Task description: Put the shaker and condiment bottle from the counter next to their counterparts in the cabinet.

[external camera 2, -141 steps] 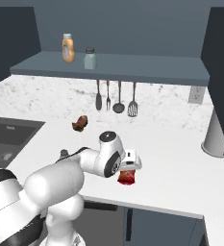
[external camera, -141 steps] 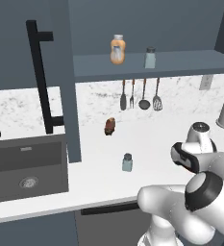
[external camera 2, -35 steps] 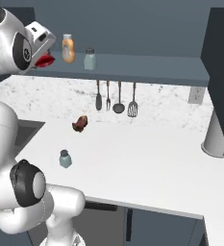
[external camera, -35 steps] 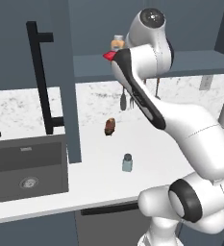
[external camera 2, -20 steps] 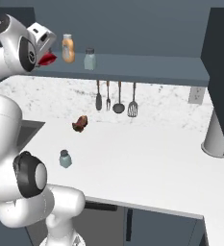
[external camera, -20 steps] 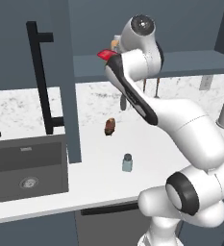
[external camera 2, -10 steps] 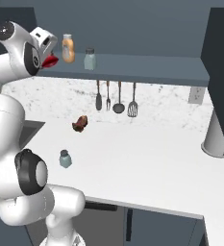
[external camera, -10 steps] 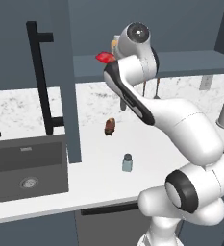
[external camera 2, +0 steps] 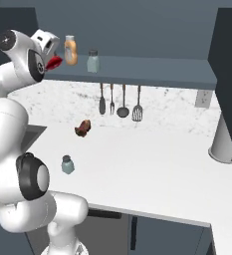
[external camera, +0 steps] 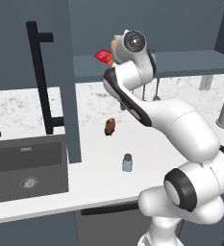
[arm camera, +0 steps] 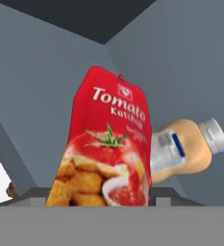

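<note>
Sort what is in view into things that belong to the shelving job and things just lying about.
Job:
red condiment bottle, held in the gripper
shaker on the counter
orange bottle in the cabinet
second shaker beside it

Lying about:
brown lump
hanging utensils
sink
grey canister

Glossy white arm (external camera: 171, 115) of rounded, bulbous segments. Dark grey to black discs capping the joints. Smooth shell, with thin dark seam lines.
</note>
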